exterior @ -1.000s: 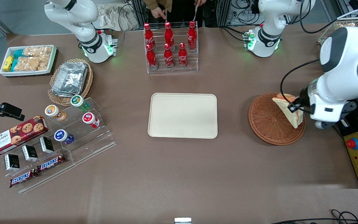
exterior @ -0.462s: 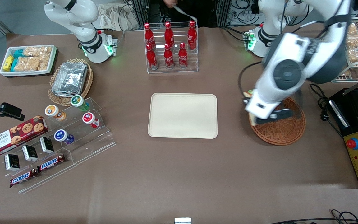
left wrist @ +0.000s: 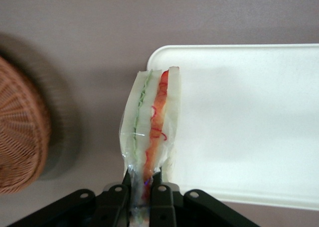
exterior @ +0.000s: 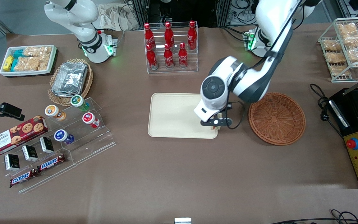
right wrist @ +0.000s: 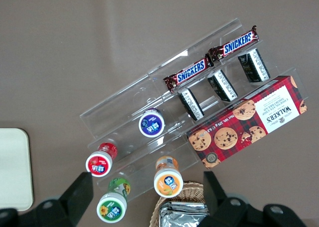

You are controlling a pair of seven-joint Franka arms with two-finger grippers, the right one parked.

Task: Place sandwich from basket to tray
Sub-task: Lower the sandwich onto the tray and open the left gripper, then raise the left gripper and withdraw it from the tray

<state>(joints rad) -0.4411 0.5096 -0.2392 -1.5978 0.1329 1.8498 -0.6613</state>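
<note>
The gripper (left wrist: 142,187) is clamped on the sandwich (left wrist: 149,127), which hangs just below it over the tray (left wrist: 249,127) corner nearest the basket (left wrist: 20,132). It should carry farther inward over the tray before lowering and releasing, so the wedge lands fully inside the rim.

Brown table (exterior: 172,174): tray (exterior: 172,115), basket (exterior: 277,118).

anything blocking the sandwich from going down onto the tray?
Nothing visible. The gripper is shut on the sandwich, which hangs over the tray's corner nearest the basket. The tray surface is bare, and the basket sits apart from it.
</note>
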